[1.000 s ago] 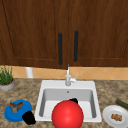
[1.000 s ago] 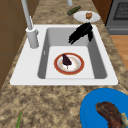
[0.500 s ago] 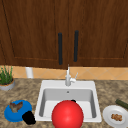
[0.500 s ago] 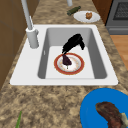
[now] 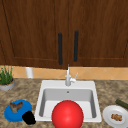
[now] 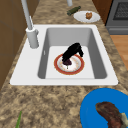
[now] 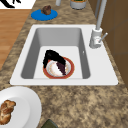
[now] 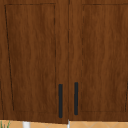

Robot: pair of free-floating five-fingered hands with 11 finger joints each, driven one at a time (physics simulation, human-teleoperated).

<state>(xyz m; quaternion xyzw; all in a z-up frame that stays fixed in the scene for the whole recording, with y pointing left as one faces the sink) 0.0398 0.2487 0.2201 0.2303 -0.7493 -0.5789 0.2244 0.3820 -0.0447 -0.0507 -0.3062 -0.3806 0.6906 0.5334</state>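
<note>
A red-rimmed bowl (image 6: 75,68) with a white inside sits on the sink floor (image 6: 82,42), also the bowl (image 7: 68,72) in the right side view. My right hand (image 6: 71,51) reaches down into it, fingers stretched so the tips are at the dark food lying there and the thumb held apart; the same hand (image 7: 52,57) arches over the bowl's near rim. In the front view a red round shape (image 5: 67,114) stands in front of the sink. My left hand (image 5: 28,117) hangs at the front edge of the counter beside a blue plate (image 5: 11,115).
The blue plate (image 6: 91,112) carries a brown piece of food (image 6: 108,113). A white plate (image 5: 108,116) with a small pastry (image 5: 116,117) lies right of the sink, a dark green vegetable (image 5: 122,103) behind it. The faucet (image 5: 68,77) rises at the sink's back. A potted plant (image 5: 6,80) stands far left.
My right hand has come down from above the sink's right part into the bowl. The left hand has stayed put.
</note>
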